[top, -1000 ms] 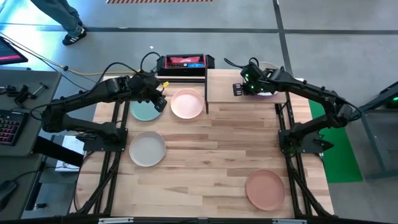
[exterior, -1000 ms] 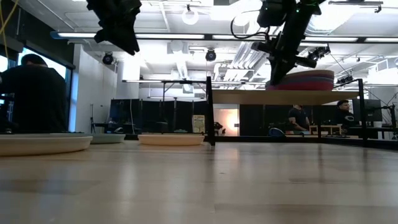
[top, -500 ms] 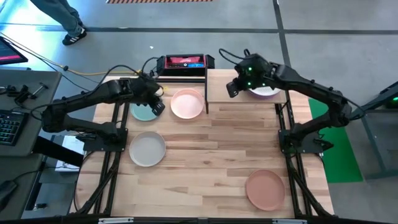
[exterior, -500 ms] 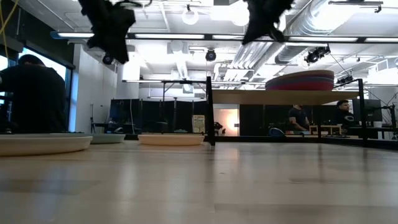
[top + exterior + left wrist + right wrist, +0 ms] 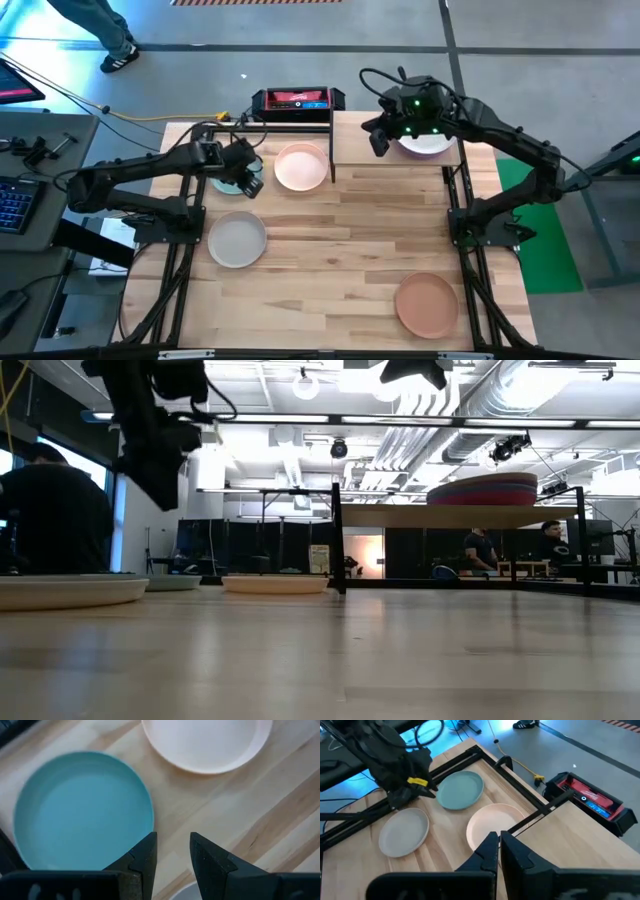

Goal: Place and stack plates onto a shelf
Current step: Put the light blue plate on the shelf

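Hovering w/ jaws a little apart and empty, left gripper (image 5: 172,851) sits at the teal plate's (image 5: 82,810) rim, pink plate (image 5: 207,742) beyond. Right gripper (image 5: 499,845), jaws nearly together and empty, hangs over the shelf (image 5: 385,147) beside the plate stack (image 5: 483,490). Risk: one jaw landing on the rim instead of straddling it, skidding the plate across the counter (image 5: 340,240). Stack colours hard to separate; rim clearance unclear.

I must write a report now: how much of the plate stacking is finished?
Done: a stack of plates sits on the shelf. In hand: nothing; the left gripper, fingers slightly apart, hovers by the teal plate. Left on the table: teal, pale pink plate, grey plate, salmon-brown plate.
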`<state>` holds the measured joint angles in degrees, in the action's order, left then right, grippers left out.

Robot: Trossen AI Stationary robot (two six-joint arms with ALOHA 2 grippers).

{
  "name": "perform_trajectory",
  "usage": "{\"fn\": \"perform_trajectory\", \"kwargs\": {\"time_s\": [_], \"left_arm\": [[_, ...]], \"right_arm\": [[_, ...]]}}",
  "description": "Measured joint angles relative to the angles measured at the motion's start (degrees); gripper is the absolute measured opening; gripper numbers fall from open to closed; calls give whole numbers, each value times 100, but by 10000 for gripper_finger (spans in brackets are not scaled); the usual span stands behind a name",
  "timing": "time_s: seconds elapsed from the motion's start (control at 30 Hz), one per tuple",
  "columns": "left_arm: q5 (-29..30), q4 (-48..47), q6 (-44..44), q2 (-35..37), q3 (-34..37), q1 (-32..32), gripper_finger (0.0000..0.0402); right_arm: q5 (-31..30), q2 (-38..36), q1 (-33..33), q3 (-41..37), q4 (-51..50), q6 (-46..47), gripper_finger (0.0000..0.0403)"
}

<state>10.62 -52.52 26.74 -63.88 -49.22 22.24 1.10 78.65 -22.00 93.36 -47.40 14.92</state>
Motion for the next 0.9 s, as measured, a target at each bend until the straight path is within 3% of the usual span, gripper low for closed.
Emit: {"fn": "perform_trajectory", "kwargs": {"time_s": [0.33, 0.63, 0.9], "left_arm": [[-109, 357, 478, -93, 728, 74, 106], [-376, 1045, 320, -733, 891, 280, 106], [-503, 1044, 317, -1283, 880, 293, 106]], "right_arm": [[11, 2, 0, -42, -56, -50, 1], [62, 2, 39, -44, -172, -46, 1], [63, 2, 37, -44, -173, -8, 1]]}}
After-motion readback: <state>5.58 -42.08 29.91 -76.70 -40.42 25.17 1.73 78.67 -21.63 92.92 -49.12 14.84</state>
